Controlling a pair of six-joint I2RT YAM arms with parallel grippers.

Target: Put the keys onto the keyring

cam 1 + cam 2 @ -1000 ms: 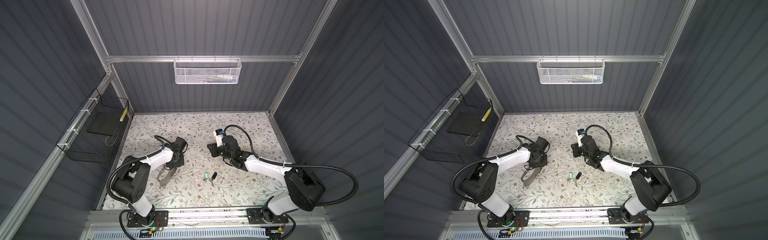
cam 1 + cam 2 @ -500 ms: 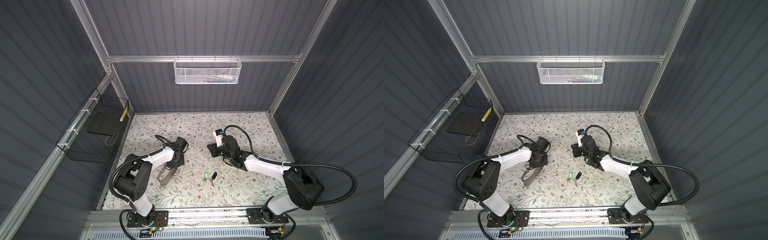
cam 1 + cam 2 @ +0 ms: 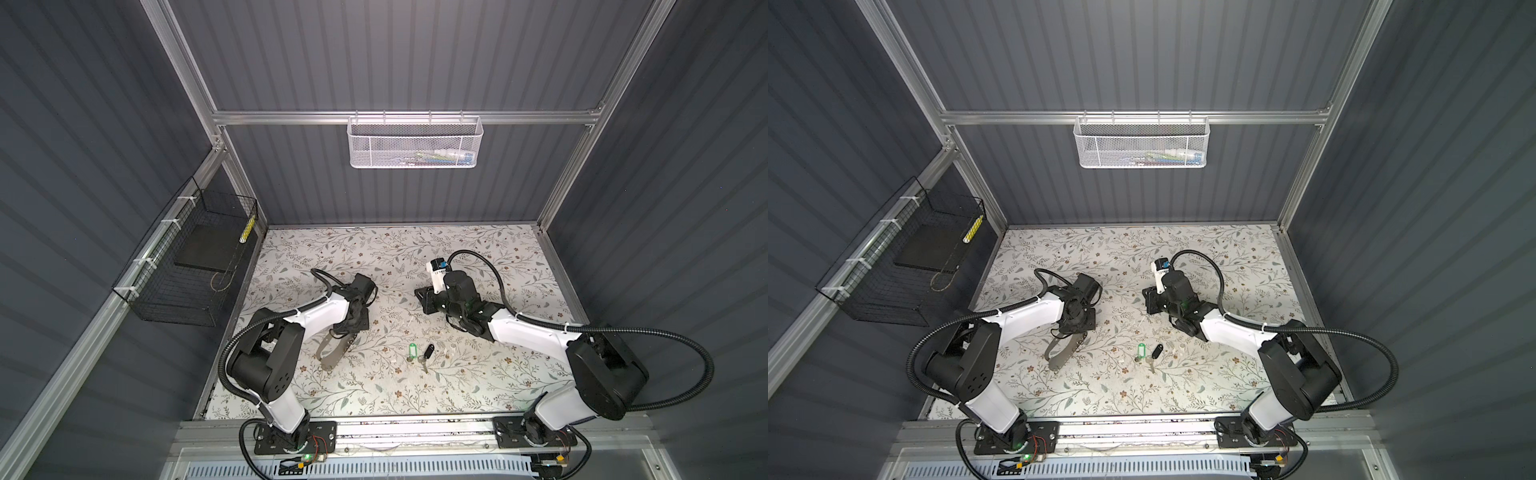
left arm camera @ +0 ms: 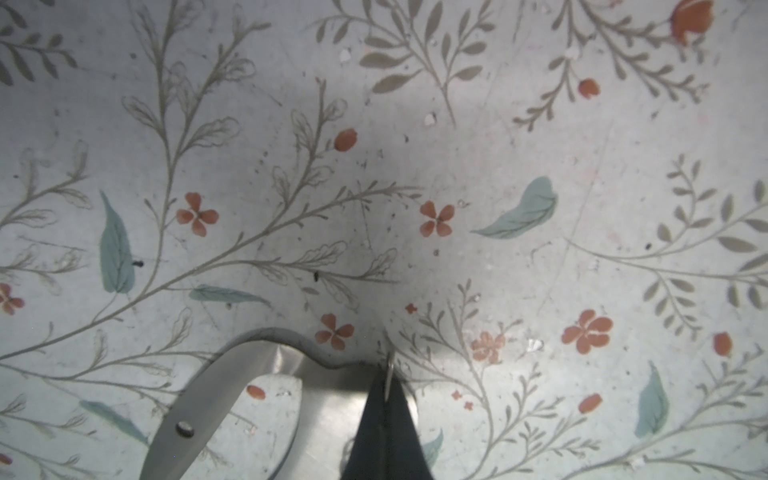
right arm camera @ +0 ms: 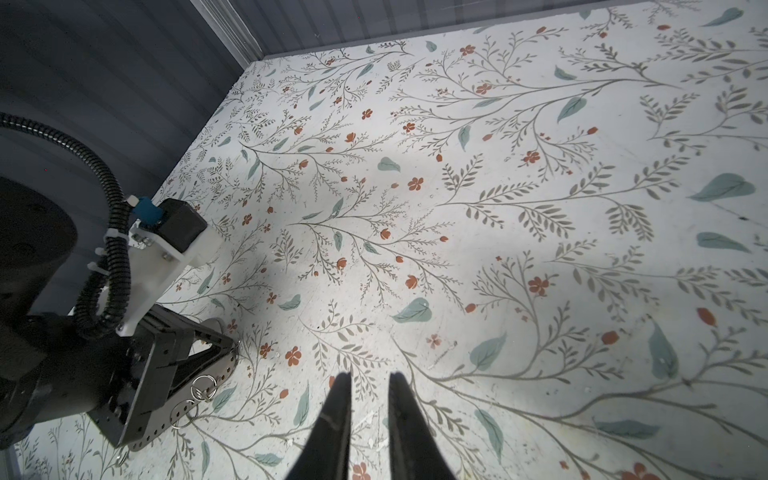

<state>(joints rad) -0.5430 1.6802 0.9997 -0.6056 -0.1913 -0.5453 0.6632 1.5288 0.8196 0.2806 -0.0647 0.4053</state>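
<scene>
The keyring [image 3: 331, 353] is a flat grey metal plate with a long slot, one end down on the table [image 3: 374, 249] and the other end in the left fingers [image 4: 372, 424]. Those fingers are pressed together on its edge, and the left wrist view shows a thin sliver of metal pinched between their tips. I cannot tell if that sliver is one of the small rings [image 5: 203, 385] or the plate's rim. The plate looks stiff, thin and fairly light. It is probably slick too, so an edge pinch could let it swivel, and a hold nearer the solid band beside the slot would likely be steadier. The rings dangle loosely from the plate and will swing.

The keys [image 3: 423, 365] lie flat on the table, well apart from the keyring on its right in both top views. Their green tag [image 3: 412, 350] and black tag [image 3: 429, 352] sit just beside each other. The keys are small, hard and thin, and so awkward to lift off a flat surface. The plastic tags are thicker and look like the easier place to grip.

The right fingers [image 5: 332, 432] are slightly apart with nothing between them. They sit farther from the keyring than the keys do, toward the back of the table.
</scene>
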